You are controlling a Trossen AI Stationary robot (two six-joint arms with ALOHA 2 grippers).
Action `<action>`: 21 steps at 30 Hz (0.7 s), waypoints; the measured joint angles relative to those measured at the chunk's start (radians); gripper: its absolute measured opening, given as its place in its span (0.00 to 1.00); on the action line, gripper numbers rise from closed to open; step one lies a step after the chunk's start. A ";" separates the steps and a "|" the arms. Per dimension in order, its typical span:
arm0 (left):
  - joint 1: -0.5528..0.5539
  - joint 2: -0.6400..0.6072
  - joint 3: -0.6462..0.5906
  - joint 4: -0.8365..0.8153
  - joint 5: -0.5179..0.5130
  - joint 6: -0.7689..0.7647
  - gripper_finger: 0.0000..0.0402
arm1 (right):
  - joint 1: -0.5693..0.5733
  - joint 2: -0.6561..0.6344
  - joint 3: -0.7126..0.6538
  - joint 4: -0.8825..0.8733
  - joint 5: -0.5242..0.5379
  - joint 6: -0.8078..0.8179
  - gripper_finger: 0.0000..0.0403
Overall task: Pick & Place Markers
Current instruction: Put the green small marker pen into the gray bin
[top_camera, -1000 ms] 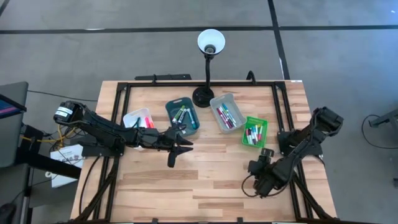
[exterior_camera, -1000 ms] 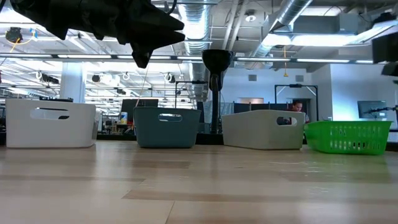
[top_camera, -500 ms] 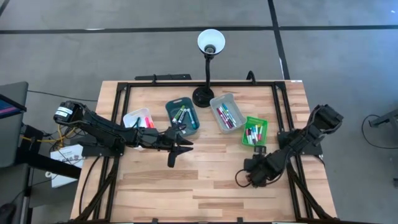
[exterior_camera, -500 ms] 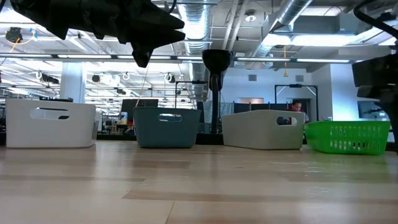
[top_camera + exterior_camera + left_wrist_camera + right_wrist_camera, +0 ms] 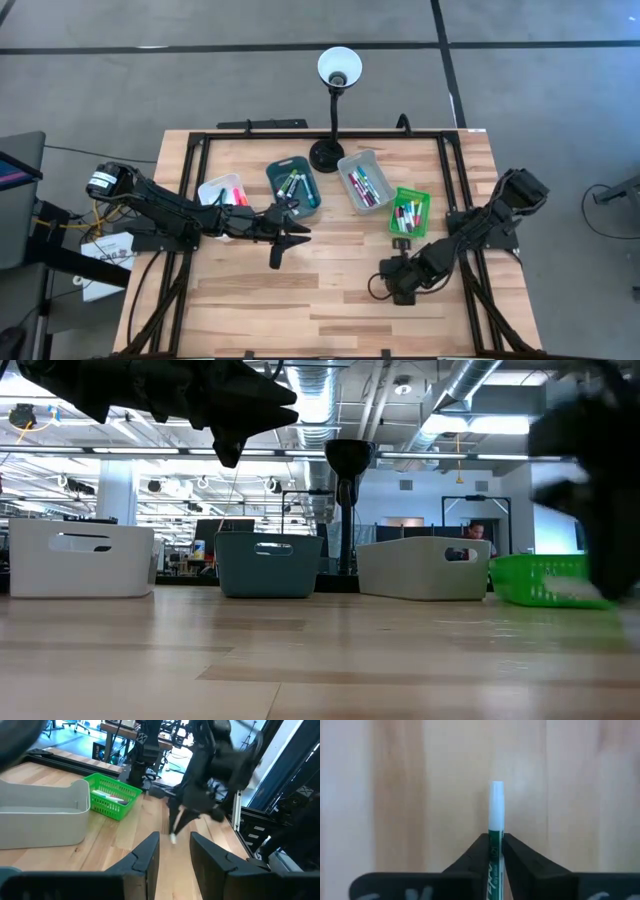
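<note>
4 bins on a wooden table.

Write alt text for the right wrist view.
The right tool is shut on a green marker with a white cap, which sticks out past the two dark fingers. Behind it lies only the light wooden table.

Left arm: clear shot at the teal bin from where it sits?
Probably yes. The left gripper hangs above the table just in front of the teal bin, and the high view shows nothing between them. The right gripper, shut on a marker, is well off to the other side.
</note>
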 joint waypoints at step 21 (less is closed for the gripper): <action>0.037 0.000 0.001 0.018 -0.176 0.003 0.26 | -0.371 -0.174 0.089 0.439 0.682 -0.418 0.02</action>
